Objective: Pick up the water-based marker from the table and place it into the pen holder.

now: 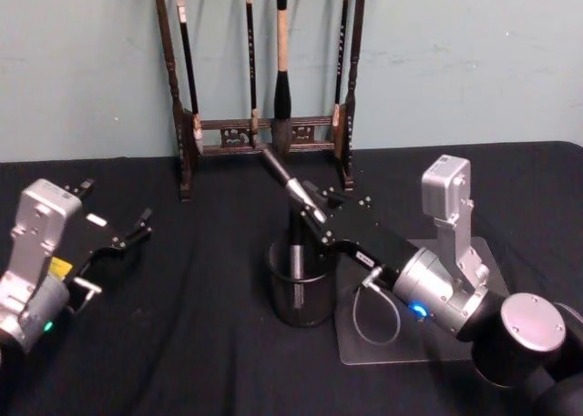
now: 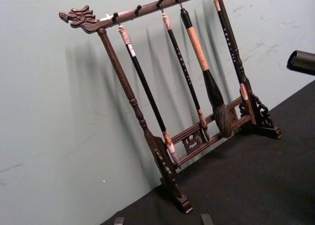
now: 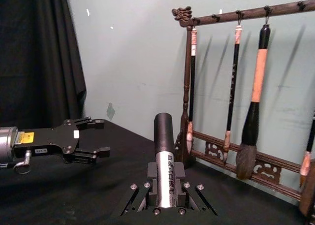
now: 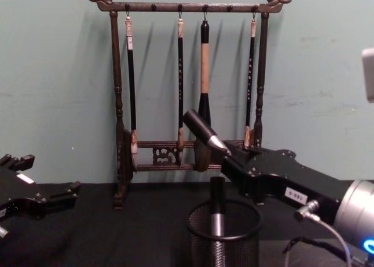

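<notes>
- We see right claw (image 1: 314, 207) clamped on water-based marker (image 1: 284, 181), tilted, cap toward 11 o'clock.
- Pen holder (image 1: 301, 289) sits directly beneath at 6 o'clock.
- Left claw (image 1: 137, 229) apart, parked at 9 o'clock.

A glossy silver metal-looking barrel with a matt black cap is showing on the water-based marker (image 3: 164, 166), while the small black wire-mesh cylindrical pen holder (image 1: 301, 298) is looking matt with a smooth solid rim. The tall dark carved wooden brush rack (image 4: 187, 86) is gleaming faintly above the matt black cloth table cover (image 1: 182, 325), and a clear glossy plastic-looking sheet (image 1: 364, 343) is lying on it.
</notes>
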